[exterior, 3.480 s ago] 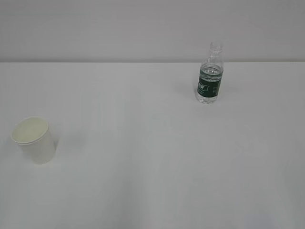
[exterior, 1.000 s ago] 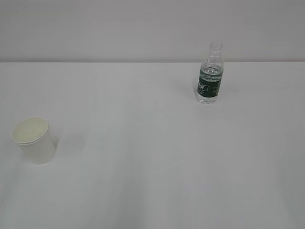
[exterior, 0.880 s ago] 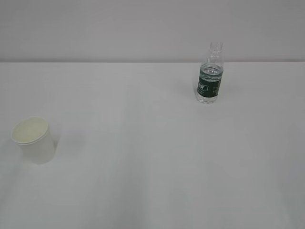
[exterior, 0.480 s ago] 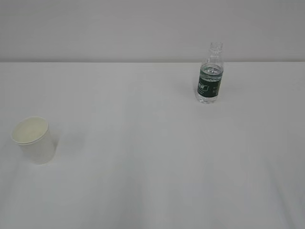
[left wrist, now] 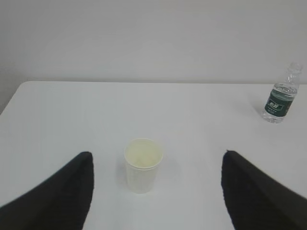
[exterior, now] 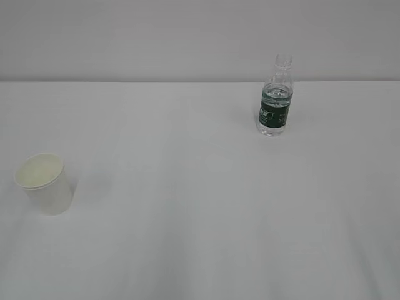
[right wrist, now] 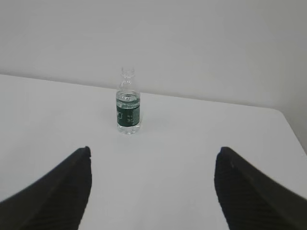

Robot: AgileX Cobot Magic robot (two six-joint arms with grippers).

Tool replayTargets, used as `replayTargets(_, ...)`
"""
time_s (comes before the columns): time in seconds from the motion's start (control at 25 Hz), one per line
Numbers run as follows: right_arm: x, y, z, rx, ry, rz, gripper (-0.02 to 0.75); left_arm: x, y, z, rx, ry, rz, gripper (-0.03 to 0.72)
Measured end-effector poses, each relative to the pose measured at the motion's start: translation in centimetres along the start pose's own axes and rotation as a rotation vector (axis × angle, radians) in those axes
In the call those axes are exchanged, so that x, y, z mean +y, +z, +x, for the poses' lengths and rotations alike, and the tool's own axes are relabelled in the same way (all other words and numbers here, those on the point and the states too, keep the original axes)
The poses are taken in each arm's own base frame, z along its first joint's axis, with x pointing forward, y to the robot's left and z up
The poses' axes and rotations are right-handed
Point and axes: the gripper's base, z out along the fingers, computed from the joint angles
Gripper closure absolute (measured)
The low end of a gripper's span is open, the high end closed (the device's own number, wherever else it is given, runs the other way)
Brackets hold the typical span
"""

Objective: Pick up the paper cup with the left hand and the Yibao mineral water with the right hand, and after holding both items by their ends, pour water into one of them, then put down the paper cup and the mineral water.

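The white paper cup stands upright on the left part of the table, cream inside. In the left wrist view the paper cup sits ahead of my left gripper, whose black fingers stand wide open with nothing between them. The Yibao mineral water, a clear bottle with a dark green label and no cap visible, stands upright at the back right. In the right wrist view the bottle is well ahead of my open right gripper and a little to the left. Neither arm shows in the exterior view.
The white table runs back to a plain white wall. Its rounded far corners show in the wrist views. Nothing else lies on the table between the cup and the bottle.
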Motion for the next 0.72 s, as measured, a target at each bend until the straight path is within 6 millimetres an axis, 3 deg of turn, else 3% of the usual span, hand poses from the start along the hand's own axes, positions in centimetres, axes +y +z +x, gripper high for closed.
replayTargets(0.44,-0.2,2.5,-0.6,0.071,0.008,-0.03,0.132,0.1,0.3,-0.1,0.017,-0.001,-0.002,0.098)
replayTargets(0.72,-0.2,4.1,0.6,0.05,0.037,-0.022,0.132,0.1,0.3,-0.1,0.018,0.004,-0.007,0.098)
